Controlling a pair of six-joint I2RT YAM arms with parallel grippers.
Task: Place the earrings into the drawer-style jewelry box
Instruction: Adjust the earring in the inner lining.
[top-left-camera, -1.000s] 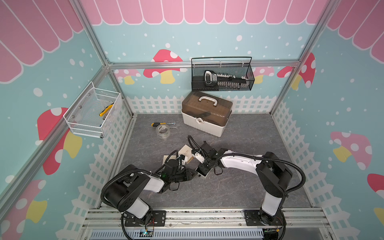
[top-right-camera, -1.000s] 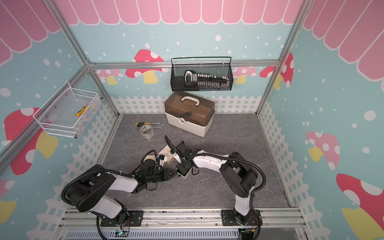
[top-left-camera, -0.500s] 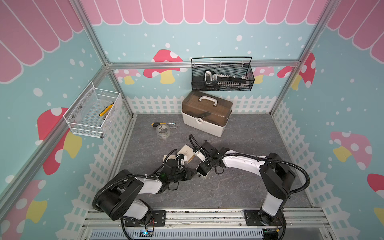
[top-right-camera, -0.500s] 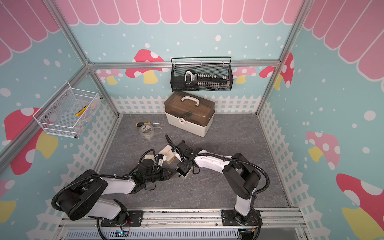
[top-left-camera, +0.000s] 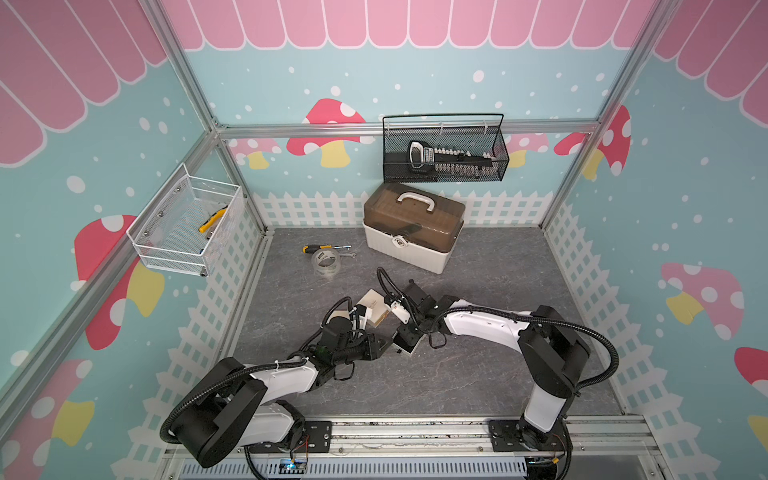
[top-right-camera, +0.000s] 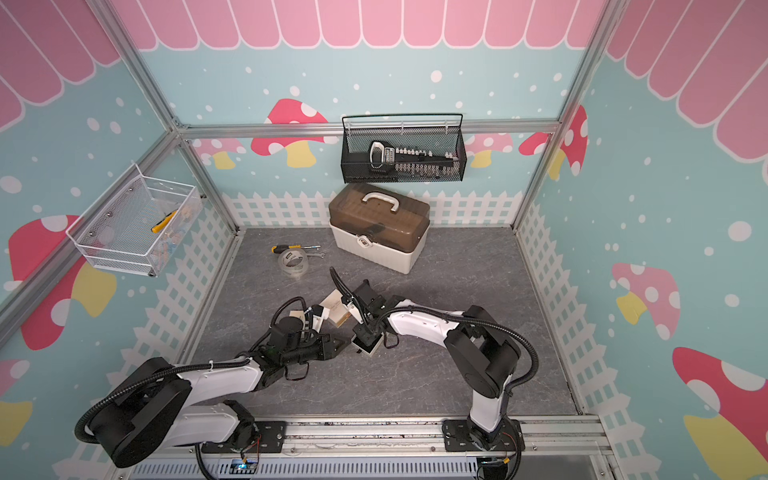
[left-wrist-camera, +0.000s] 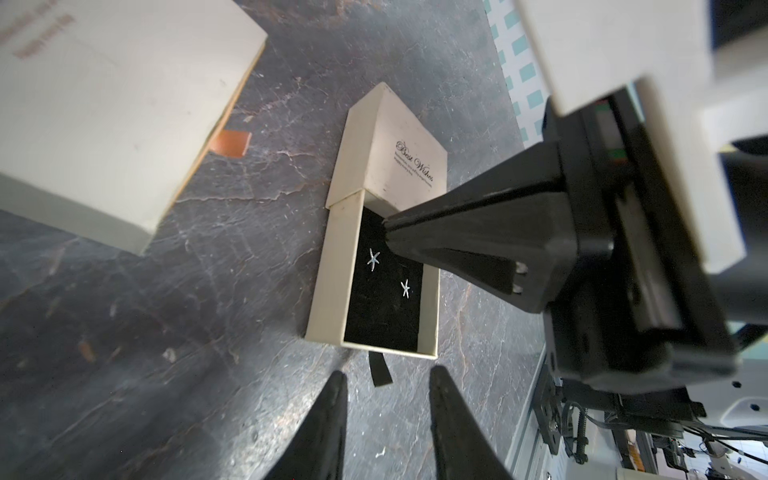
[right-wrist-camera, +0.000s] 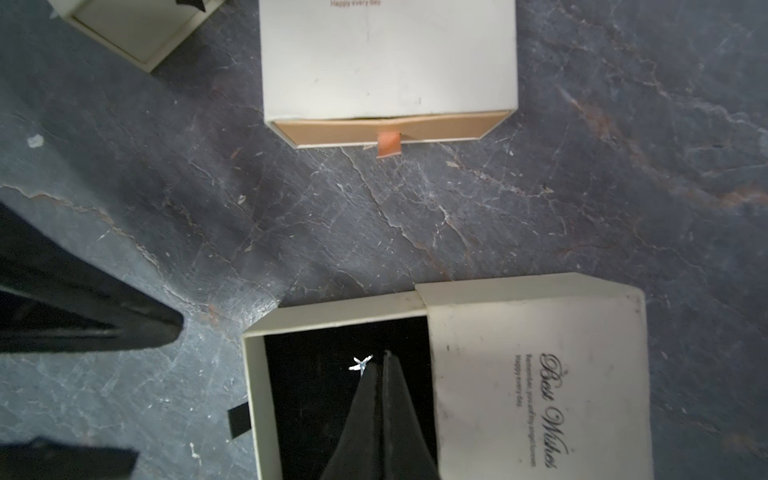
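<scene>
The earrings (left-wrist-camera: 373, 259), two tiny silvery stars, show plainly only in the left wrist view. There they lie a little apart on the black lining of the drawer (left-wrist-camera: 332, 270), which is slid out of the cream sleeve (left-wrist-camera: 399, 141) of the jewelry box (right-wrist-camera: 540, 374). In the right wrist view only one star can be seen, because the fingers (right-wrist-camera: 382, 415) of the right gripper (right-wrist-camera: 384, 358) cover part of the lining. In both top views the earrings are too small to find, and the box, near-centre on the grey floor (top-left-camera: 478, 374), is largely hidden under that gripper. The right gripper is clenched tight with nothing visible in it. Its tip is just beside one star, and contact cannot be judged. The left gripper (left-wrist-camera: 386, 374), on the box's left, has its jaws parted and holds nothing; the drawer's black pull tab (left-wrist-camera: 380, 370) lies at its tips. Just beyond stands a larger cream box (right-wrist-camera: 386, 62) with its orange-brown drawer pushed in, so any contents are hidden. A third cream box (right-wrist-camera: 137, 33) is cut off by the frame. At the far wall, the smoky lid of the toolbox (top-left-camera: 411, 232) is shut and its inside is unreadable. The black wire basket (top-left-camera: 444, 178) holds a rail of small tools, and the white mesh basket (top-left-camera: 166, 249) on the left wall holds a yellow-handled tool (top-left-camera: 212, 217).
</scene>
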